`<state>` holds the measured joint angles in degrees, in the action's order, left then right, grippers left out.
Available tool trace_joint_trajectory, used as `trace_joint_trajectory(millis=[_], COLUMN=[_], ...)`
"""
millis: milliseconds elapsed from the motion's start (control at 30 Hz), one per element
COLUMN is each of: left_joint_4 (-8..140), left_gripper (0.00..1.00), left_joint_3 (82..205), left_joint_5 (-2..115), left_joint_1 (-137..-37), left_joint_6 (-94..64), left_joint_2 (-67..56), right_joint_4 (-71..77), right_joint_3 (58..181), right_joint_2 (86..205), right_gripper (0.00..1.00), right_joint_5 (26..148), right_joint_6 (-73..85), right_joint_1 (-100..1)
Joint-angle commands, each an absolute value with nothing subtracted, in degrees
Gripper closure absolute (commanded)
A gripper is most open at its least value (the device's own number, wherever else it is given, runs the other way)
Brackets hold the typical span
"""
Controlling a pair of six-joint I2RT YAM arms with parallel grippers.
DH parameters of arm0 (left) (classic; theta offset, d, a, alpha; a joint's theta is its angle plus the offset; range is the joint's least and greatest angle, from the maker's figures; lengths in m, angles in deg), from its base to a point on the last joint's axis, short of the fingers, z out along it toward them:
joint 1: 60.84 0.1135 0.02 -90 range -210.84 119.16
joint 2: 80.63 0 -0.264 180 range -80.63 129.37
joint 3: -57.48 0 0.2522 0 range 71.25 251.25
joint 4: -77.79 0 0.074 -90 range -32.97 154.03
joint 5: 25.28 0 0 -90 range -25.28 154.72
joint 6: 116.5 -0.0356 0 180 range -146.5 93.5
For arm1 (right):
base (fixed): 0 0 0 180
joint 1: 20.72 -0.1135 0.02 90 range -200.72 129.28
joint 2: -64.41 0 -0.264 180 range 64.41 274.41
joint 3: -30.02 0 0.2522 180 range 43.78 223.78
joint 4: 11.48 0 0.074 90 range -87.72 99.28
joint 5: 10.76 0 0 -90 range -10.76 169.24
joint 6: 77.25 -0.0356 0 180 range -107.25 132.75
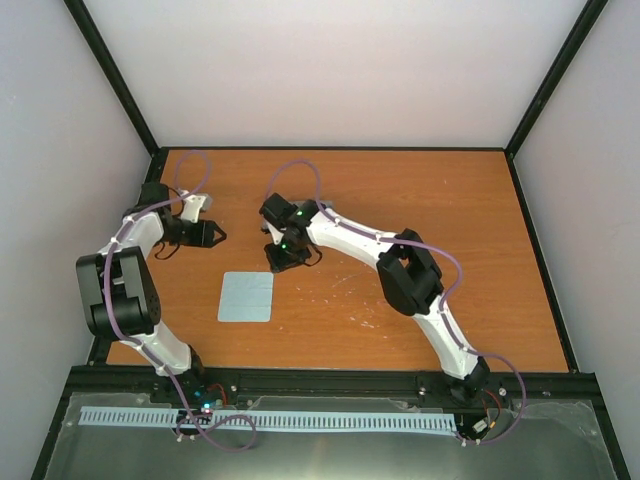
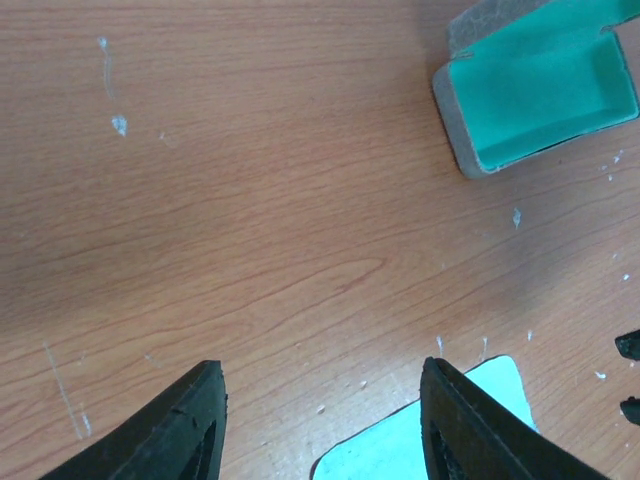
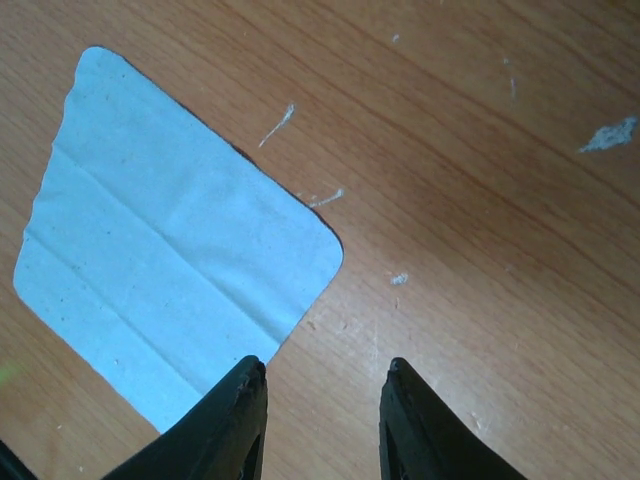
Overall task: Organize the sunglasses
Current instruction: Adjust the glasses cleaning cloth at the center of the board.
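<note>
The sunglasses show in no view. An open grey case (image 2: pixel 540 85) with a green inside lies on the table at the upper right of the left wrist view; in the top view the right arm covers it. My left gripper (image 1: pixel 213 235) is open and empty at the left of the table, and its jaws (image 2: pixel 322 365) stand wide apart over bare wood. My right gripper (image 1: pixel 285 258) is open and empty near the table's middle. In the right wrist view it (image 3: pixel 325 362) hangs just beside a corner of the pale blue cloth (image 3: pixel 170 250).
The pale blue-grey cloth (image 1: pixel 246 296) lies flat in front of both grippers, and its corner shows in the left wrist view (image 2: pixel 420 440). The orange wooden table (image 1: pixel 430 190) has black edge rails and white walls around it. White scuffs mark the wood.
</note>
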<state>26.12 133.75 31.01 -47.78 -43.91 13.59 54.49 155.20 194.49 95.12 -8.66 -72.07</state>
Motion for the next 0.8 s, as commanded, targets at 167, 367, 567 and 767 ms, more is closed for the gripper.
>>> trace_joint_trajectory(millis=[167,367,567,767], left_joint_4=[26.44,27.71,27.88,28.1], left_gripper=[0.46,0.45,0.46,0.45], left_joint_3=[131.97,131.54,131.06,130.04], left_joint_5=[28.52,27.59,25.7,26.31], left_joint_1=[-45.76,-45.81,-45.81,-45.81], left_joint_6=[-47.44,-46.81,-46.25,-46.54], left_joint_2=[11.08,10.3,10.0,9.11], right_joint_4=[55.15,58.73,60.75,62.1], right_joint_3=[162.46,170.09,170.38,169.29], right_joint_2=[201.18,206.14,207.23,206.74], right_gripper=[0.71,0.71,0.7,0.7], right_joint_5=[93.44,92.57,91.88,90.95], right_joint_6=[-11.86,-12.44,-11.78,-10.41], right_joint_1=[-73.07,-73.23,-73.67,-75.5])
